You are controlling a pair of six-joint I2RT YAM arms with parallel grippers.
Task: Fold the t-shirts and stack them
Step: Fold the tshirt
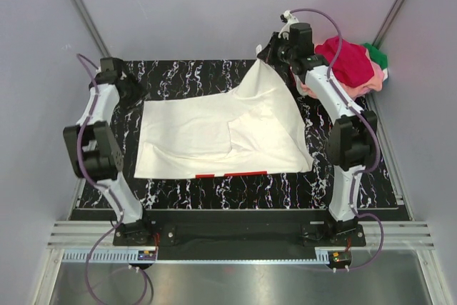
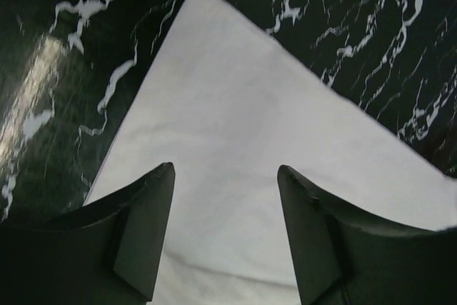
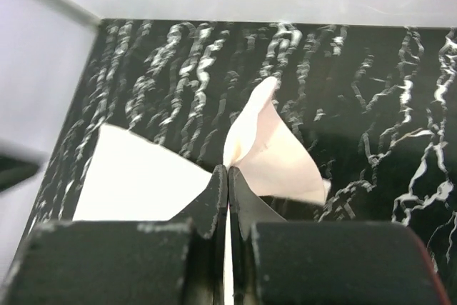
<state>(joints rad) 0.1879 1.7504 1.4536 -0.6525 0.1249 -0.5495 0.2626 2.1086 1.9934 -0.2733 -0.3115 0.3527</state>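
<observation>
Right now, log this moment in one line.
right gripper: shut on white t-shirt corner, raised | left gripper: open above white t-shirt | other t-shirts: heaped far right

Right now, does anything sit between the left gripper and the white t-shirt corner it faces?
Nothing visible. The open left gripper faces the white t-shirt directly, its corner flat on the table.

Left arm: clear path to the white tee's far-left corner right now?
Probably yes: the left hand is open right at that corner of the white tee, with nothing between them.
</observation>
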